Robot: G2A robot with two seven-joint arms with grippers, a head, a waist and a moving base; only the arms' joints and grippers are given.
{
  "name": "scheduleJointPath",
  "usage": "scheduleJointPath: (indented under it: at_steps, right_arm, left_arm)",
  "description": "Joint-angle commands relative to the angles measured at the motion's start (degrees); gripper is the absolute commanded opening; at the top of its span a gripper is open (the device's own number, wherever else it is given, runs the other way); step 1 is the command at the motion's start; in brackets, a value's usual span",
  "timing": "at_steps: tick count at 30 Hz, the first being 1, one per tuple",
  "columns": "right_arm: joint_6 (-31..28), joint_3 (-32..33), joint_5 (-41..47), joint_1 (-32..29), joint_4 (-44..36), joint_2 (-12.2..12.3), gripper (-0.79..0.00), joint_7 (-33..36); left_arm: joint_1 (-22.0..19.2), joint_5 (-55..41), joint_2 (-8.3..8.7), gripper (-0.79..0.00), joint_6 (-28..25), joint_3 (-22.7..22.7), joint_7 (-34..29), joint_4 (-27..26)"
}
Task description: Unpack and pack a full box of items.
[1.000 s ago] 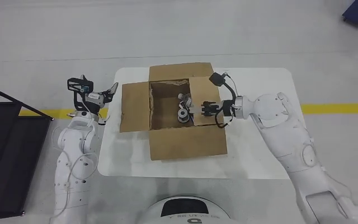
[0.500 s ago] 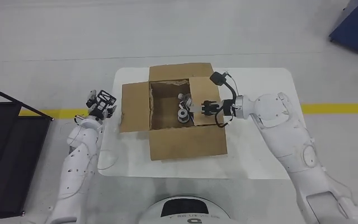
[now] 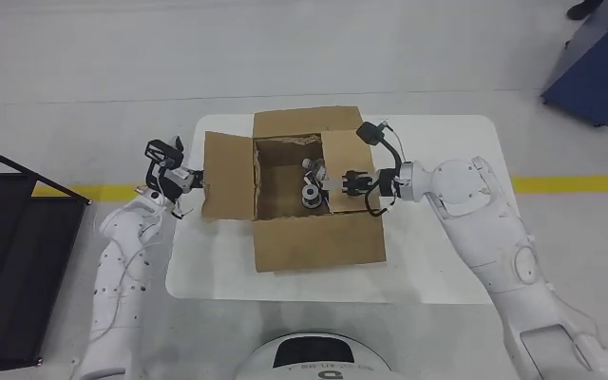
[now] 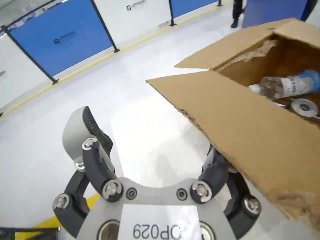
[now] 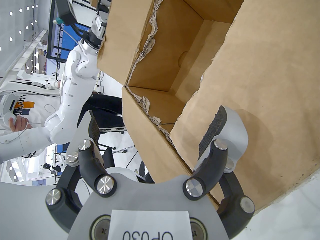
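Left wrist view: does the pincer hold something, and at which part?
Nothing is clamped. The left pincer stands open at the box flap, whose edge covers one fingertip.

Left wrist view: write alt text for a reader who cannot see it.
The left gripper sits at the outer edge of the side flap of an open cardboard box, jaws wide open, one partly hidden behind the flap. Inside the box lie a clear plastic bottle and a roll of tape.

Test hall — blue barrier panels [image 4: 57,41].
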Motion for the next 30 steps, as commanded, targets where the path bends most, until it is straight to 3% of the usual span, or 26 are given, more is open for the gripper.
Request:
scheduleJointPath:
  at_steps: [1,5,10,24,30]
  right_arm:
    - [0.00,0.00,0.00,0.00,0.00,0.00,0.000,0.00]
    - [0.00,0.00,0.00,0.00,0.00,0.00,0.000,0.00]
    - [0.00,0.00,0.00,0.00,0.00,0.00,0.000,0.00]
    - [0.00,0.00,0.00,0.00,0.00,0.00,0.000,0.00]
    - [0.00,0.00,0.00,0.00,0.00,0.00,0.000,0.00]
  left_arm:
    - [-0.14,-1.59,0.12,0.000,-1.96,0.36,-0.44,-1.88]
    - [-0.86,-2.59,0.21,0.000,-2.07,1.85,-3.74,-5.67]
    - [-3.95,-2.42,-0.01,0.000,-0.98,6.00,-10.25,-6.58]
    - [-10.16,5.97,-0.43,0.000,3.31,17.04,-17.95,-1.16]
    - [-11.13,4.66,-0.41,0.000,3.71,18.20,-15.90,0.82]
